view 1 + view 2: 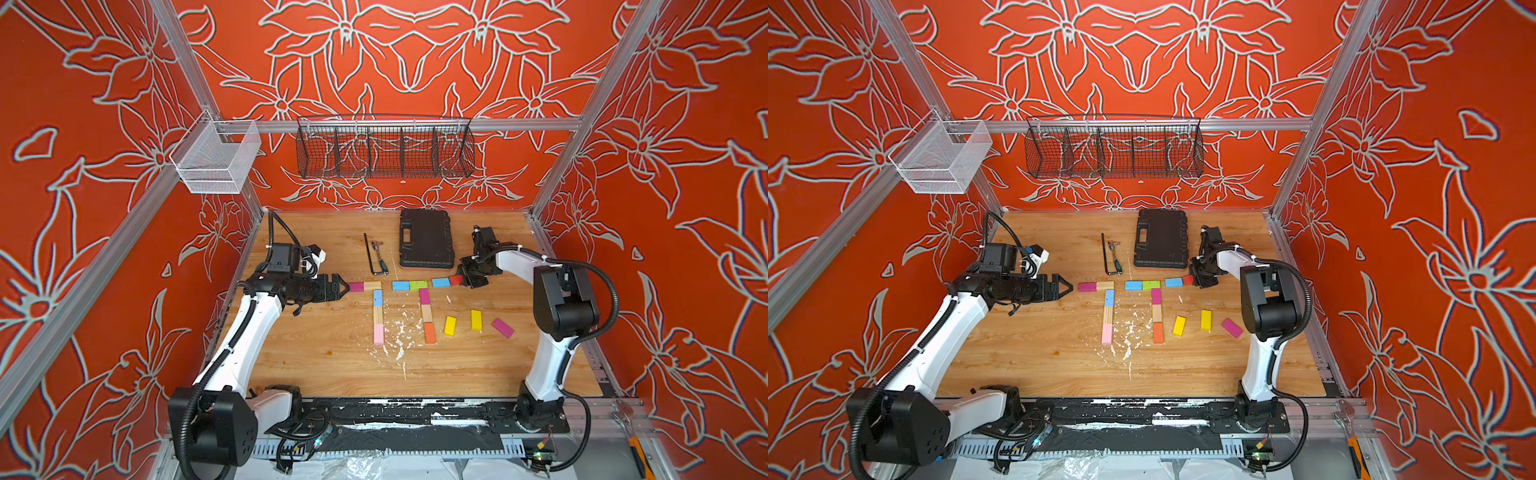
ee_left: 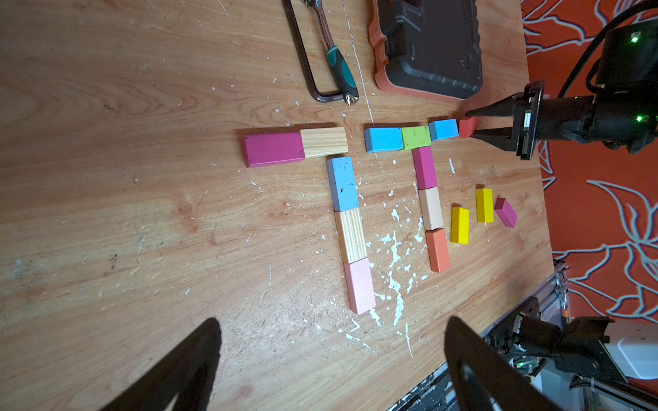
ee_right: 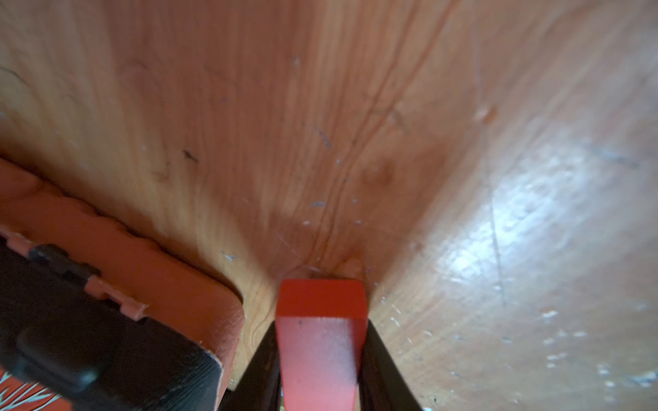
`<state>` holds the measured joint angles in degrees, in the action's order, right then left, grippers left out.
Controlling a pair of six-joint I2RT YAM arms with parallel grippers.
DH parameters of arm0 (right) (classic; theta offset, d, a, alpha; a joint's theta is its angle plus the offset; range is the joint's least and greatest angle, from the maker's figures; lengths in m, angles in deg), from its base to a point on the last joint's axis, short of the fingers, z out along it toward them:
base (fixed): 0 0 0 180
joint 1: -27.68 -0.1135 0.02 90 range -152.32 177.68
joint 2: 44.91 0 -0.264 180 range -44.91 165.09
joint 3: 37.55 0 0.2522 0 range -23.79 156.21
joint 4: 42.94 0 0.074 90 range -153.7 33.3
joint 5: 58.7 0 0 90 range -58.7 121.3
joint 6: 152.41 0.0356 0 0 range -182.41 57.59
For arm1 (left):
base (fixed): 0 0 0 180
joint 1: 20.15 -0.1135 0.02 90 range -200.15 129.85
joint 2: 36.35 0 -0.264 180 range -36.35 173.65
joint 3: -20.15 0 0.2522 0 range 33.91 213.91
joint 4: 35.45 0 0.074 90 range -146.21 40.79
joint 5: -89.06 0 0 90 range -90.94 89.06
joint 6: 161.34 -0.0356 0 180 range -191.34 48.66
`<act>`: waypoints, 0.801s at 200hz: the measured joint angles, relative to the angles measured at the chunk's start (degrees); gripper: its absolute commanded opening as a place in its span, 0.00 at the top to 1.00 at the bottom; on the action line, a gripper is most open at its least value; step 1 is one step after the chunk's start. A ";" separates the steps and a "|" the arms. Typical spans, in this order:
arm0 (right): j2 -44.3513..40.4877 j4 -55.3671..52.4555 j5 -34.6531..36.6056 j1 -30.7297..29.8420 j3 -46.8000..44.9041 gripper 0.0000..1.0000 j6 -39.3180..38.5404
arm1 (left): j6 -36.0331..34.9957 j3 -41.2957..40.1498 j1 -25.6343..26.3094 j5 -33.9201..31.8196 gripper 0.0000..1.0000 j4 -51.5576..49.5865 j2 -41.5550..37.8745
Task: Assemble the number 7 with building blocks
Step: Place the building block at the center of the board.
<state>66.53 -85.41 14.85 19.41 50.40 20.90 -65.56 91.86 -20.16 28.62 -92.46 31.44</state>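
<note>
Red block [image 3: 320, 341] pinched by right jaws: plain in wrist views, half-hidden from top; left jaws spread.

A magenta-topped 7 [image 1: 377, 298] and a blue-topped 7 [image 1: 424, 296] lie flat before the black case [image 1: 424, 239]. A red block [image 1: 456, 280] is gripped off its corner.

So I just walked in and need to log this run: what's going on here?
The right hand is shut on a red block, next to a lone blue block, apparently starting another seven's top bar. Two five-block figures already lie on the table: a magenta-topped seven and a blue-topped seven. The left hand hangs open, holding nothing.
</note>
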 measured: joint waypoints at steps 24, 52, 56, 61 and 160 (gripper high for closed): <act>0.33 0.79 -0.02 -0.22 0.00 0.78 0.55 | 0.00 -0.02 0.00 -0.13 0.05 -0.02 0.00; 0.46 1.57 0.11 -0.46 -0.09 0.69 1.38 | 0.00 -0.02 0.00 -0.20 0.05 -0.02 0.00; 0.46 1.77 0.11 -0.48 -0.13 0.67 1.42 | 0.00 -0.02 0.00 -0.20 0.05 -0.02 0.00; 0.46 2.05 0.15 -0.50 -0.28 0.64 1.57 | 0.00 0.00 0.00 -0.22 0.05 -0.02 0.00; -3.19 10.49 -0.46 -0.48 -6.80 0.46 4.28 | 0.02 -0.02 0.00 -0.61 0.05 -0.11 0.00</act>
<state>63.34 -74.92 14.39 18.93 43.61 25.19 -65.53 91.84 -20.16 28.01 -92.56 31.44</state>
